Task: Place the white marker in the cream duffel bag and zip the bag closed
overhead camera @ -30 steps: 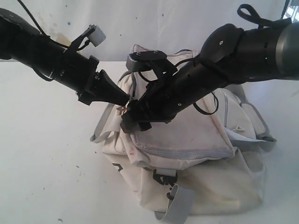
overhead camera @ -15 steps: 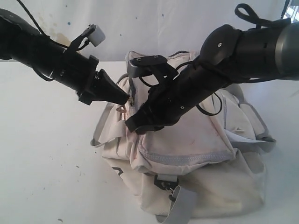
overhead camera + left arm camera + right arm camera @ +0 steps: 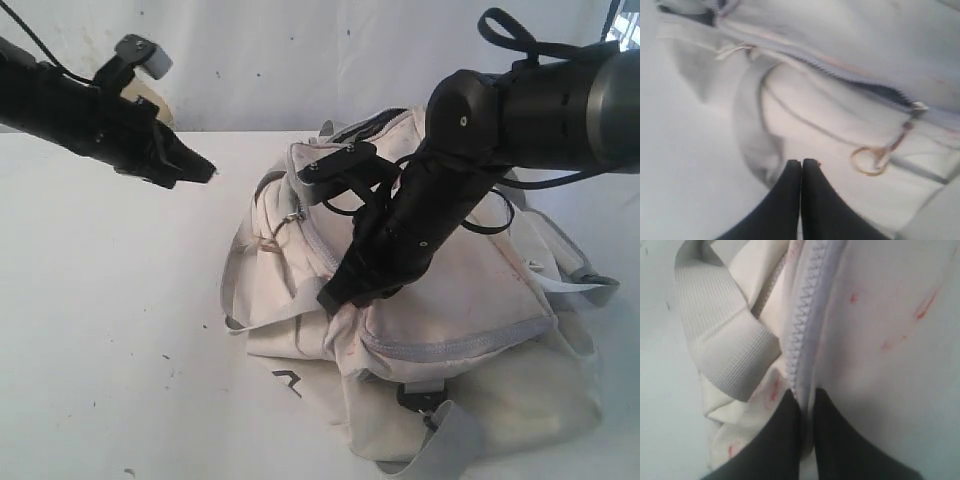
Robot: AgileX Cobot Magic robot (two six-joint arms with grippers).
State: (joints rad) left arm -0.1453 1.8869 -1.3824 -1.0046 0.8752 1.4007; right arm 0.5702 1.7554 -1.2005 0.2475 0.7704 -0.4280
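So the cream duffel bag [image 3: 470, 310] sits slumped on the bench [image 3: 100, 350], mostly right of centre. It's pure floppy fabric, light and soft with no stiffness at all, and I'd guess it bunches and drags rather than holding shape when tugged. Right pincer [image 3: 338, 300] is planted on its near-left corner, nipped tight on a fold of cloth right at the grey zip [image 3: 802, 315] seam, just beside the grey webbing strap [image 3: 715, 325]. Left pincer [image 3: 205, 170] is pressed together on nothing, hanging over bare bench to the left of the bag, well apart from it. Best handles, I reckon: the seam or webbing for bracing, and the little ring pull [image 3: 867, 162] dangling off the slider for the actual zipping, though it's thin and probably fiddly. Bag's long axis looks to run left to right, right end a bit nearer, with the black clip [image 3: 418, 397] side facing near. White marker: can't see it anywhere, so whether it's inside or just hidden I can't tell
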